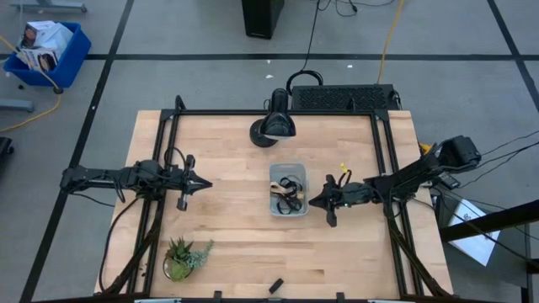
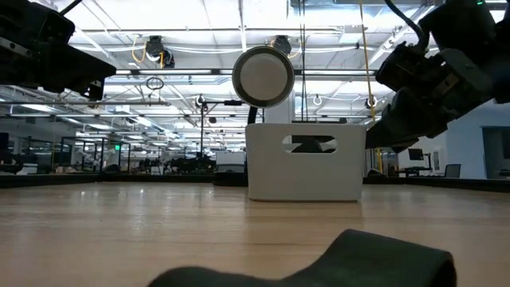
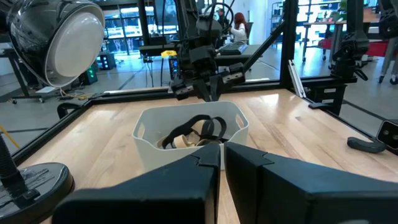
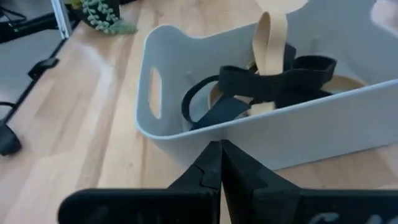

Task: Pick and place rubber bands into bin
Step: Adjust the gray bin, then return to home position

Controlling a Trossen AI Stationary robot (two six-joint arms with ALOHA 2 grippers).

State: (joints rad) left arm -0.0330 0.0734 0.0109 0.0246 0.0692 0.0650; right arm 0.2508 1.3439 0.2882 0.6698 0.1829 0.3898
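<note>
The bin (image 1: 287, 171) is a small pale tray in the middle of the table. It also shows in the low view (image 2: 305, 171), the left wrist view (image 3: 149, 146) and the right wrist view (image 4: 323, 127). Several black and tan rubber bands (image 1: 289, 194) lie tangled inside it (image 4: 267, 81) (image 3: 196, 129); one tan band (image 4: 272, 37) leans up its wall. My right gripper (image 1: 312, 201) is shut, its tips right at the bin's right wall (image 4: 221, 146). My left gripper (image 1: 208, 183) is shut, well left of the bin, pointing at it (image 3: 222, 155). My right gripper's shut fingertips (image 4: 214, 163) stand level against the outside of the bin's right long wall (image 4: 249, 140), coming from the table's right. I cannot tell whether they touch the wall or stop just short of it.
A black desk lamp (image 1: 274, 126) stands on a round base behind the bin. A small potted plant (image 1: 181, 259) sits near the front left corner. A small dark object (image 1: 275, 286) lies by the front edge. Bare wood lies between my left gripper and the bin.
</note>
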